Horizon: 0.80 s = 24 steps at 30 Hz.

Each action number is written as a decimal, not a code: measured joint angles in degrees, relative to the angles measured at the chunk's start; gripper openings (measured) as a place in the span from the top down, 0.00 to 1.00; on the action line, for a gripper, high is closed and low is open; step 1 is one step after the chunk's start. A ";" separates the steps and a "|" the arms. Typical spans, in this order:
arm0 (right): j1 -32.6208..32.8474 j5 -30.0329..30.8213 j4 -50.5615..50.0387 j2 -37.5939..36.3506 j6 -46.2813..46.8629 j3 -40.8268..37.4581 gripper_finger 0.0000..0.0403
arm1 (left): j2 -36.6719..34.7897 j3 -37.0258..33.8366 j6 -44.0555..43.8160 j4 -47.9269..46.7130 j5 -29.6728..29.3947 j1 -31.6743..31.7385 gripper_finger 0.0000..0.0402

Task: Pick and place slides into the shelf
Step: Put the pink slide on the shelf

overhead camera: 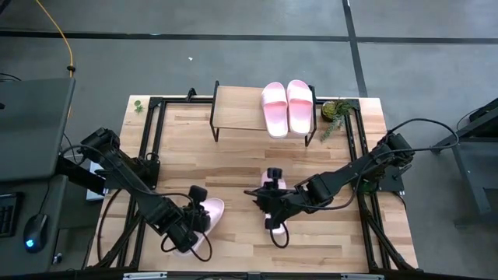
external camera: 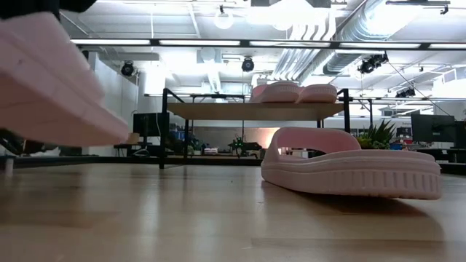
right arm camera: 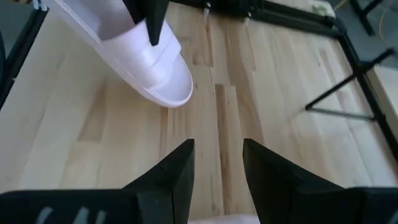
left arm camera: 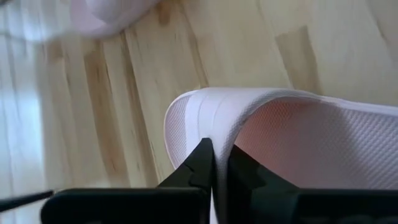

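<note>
Two pale pink slides (overhead camera: 275, 109) (overhead camera: 300, 105) lie side by side, soles down, on the right half of the shelf's plank top (overhead camera: 237, 109) (external camera: 247, 110). A third slide (overhead camera: 274, 186) (external camera: 349, 171) rests sole-down on the table. My right gripper (right arm camera: 217, 162) hovers open above it, apart from it. My left gripper (overhead camera: 194, 222) (left arm camera: 214, 158), near the table's near-left part, is shut on the fourth slide (overhead camera: 212, 210) (external camera: 51, 80) (right arm camera: 143, 56). My left gripper pinches the slide's wide strap at its edge (left arm camera: 217, 118) between the two shut fingers (left arm camera: 199, 165), one over the strap and one under it against the textured footbed. The slide is lifted clear of the table and tilted.
A small green plant (overhead camera: 334, 110) stands just right of the shelf. Black frame rails (overhead camera: 148, 140) run along the table's left, right and far sides. The shelf's left half is bare plank. Bare tabletop (overhead camera: 233, 159) lies between the shelf and the grippers.
</note>
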 joint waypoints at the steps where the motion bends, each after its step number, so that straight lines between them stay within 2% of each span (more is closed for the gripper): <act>1: 0.08 0.00 0.42 0.00 -0.77 0.00 0.69 | 0.00 0.56 0.56 -0.05 -0.13 -0.10 0.98; 10: 0.92 -0.43 5.05 -0.07 -9.66 0.03 0.69 | 0.00 9.09 7.34 -0.52 -2.51 -4.17 0.98; 19: 4.37 -0.61 11.28 -0.11 -20.45 2.72 0.69 | 0.00 21.62 7.44 -9.96 -8.12 -11.31 0.97; 24: 5.82 -0.63 14.19 -0.15 -25.55 5.97 0.69 | 0.00 27.35 8.60 -11.54 -10.90 -14.38 0.98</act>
